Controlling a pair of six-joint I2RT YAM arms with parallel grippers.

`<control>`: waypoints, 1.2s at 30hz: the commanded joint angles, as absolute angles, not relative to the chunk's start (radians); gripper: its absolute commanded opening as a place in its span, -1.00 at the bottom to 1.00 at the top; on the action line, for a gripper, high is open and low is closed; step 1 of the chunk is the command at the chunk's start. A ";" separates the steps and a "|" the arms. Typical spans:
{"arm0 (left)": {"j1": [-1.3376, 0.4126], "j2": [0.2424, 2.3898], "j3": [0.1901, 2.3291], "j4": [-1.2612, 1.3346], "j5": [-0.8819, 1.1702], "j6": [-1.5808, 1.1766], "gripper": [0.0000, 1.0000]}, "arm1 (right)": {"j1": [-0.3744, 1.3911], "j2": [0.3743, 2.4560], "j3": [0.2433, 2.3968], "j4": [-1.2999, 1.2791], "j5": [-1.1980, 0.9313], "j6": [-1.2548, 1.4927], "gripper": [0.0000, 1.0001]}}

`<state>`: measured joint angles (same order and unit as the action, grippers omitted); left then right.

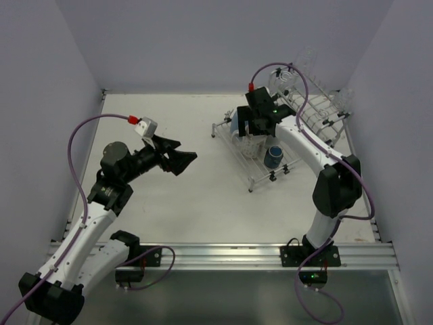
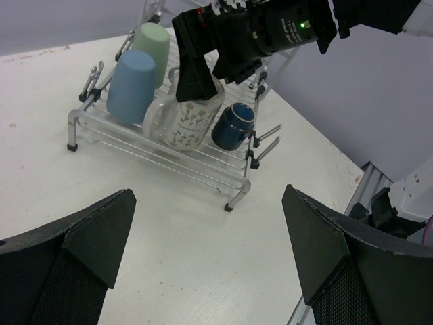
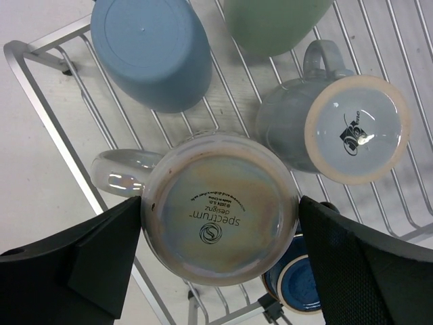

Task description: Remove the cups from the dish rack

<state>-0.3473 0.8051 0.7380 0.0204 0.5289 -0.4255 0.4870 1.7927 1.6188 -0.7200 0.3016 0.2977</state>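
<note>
Right wrist view: right gripper [image 3: 218, 230] straddles the upturned mug [image 3: 216, 183] in the dish rack [image 3: 40, 51], between the two blue cups, jaws open for a lift, contact unclear; left gripper [image 2: 208, 223] hovers wide open, empty.

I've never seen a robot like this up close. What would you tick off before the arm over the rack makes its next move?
1. Right pincer centred on the flowered mug: ok, it straddles the mug.
2. Grip on that mug: cannot tell, contact is not visible.
3. Mug handle free of the fingers: cannot tell, it lies right beside one.
4. Light blue cup and grey mug apart from the flowered mug: ok.
5. Dark blue cup clear: cannot tell, a finger partly hides it.
6. Left pincer out of the way: ok, open and well off the dish rack.
</note>
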 commanded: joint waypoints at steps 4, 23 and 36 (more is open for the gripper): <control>-0.347 0.824 0.720 0.066 0.574 -0.449 1.00 | 0.471 1.767 1.563 -0.647 0.209 0.331 0.41; -0.500 1.222 0.719 0.549 0.522 -0.612 0.62 | 0.304 1.393 1.163 -0.236 -0.204 0.489 -0.21; -0.552 1.549 1.000 0.575 0.434 -0.287 0.32 | 0.226 1.345 1.120 -0.138 -0.370 0.574 -0.21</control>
<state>-0.5453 1.4879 0.9085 0.5117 0.4412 -0.4282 0.2314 1.4212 1.0977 -0.3012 -0.2386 0.5053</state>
